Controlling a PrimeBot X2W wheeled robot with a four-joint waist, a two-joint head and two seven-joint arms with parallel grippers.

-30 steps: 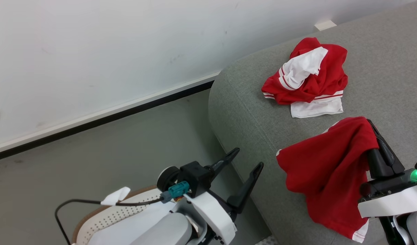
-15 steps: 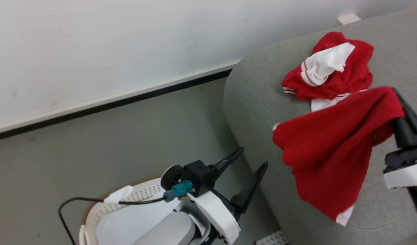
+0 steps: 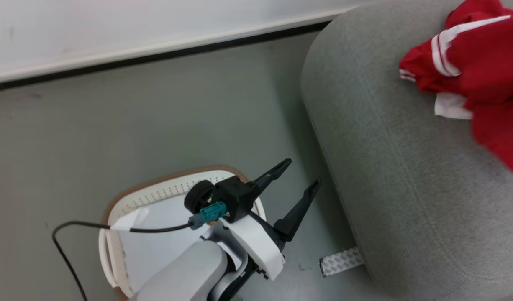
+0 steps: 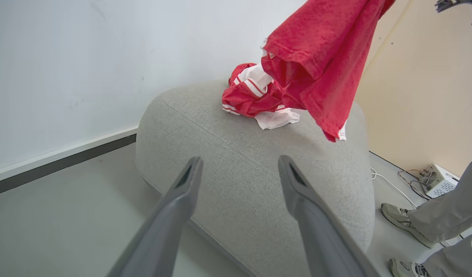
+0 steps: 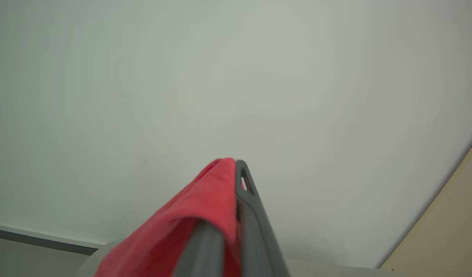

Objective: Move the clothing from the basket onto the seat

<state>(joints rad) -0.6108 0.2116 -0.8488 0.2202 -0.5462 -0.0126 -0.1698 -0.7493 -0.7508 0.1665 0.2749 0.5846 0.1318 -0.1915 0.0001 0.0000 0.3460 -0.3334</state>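
One crumpled red-and-white garment of the clothing [image 4: 247,96] lies on top of the grey seat [image 4: 205,127]. A second red garment [image 4: 320,65] hangs in the air above it, its hem just over the cushion. My right gripper [image 5: 236,165] is shut on that garment's cloth [image 5: 205,207]. In the head view both garments show as red cloth [image 3: 482,62] at the upper right of the seat [image 3: 386,167]. My left gripper [image 3: 302,172] stands open with nothing in it beside the white basket [image 3: 156,190], near the seat's side, fingers [image 4: 182,192] pointing at the seat.
A pale pad [image 3: 156,242] lies inside the basket, partly under my left arm. A strip of tape [image 3: 340,261] sits on the floor at the seat's base. A person's shoes [image 4: 401,219] and a small box with cables [image 4: 436,181] are beyond the seat.
My right gripper has raised the red garment off the seat's front and carried it up and right. The head camera has swung down and left, bringing more of the basket into view.
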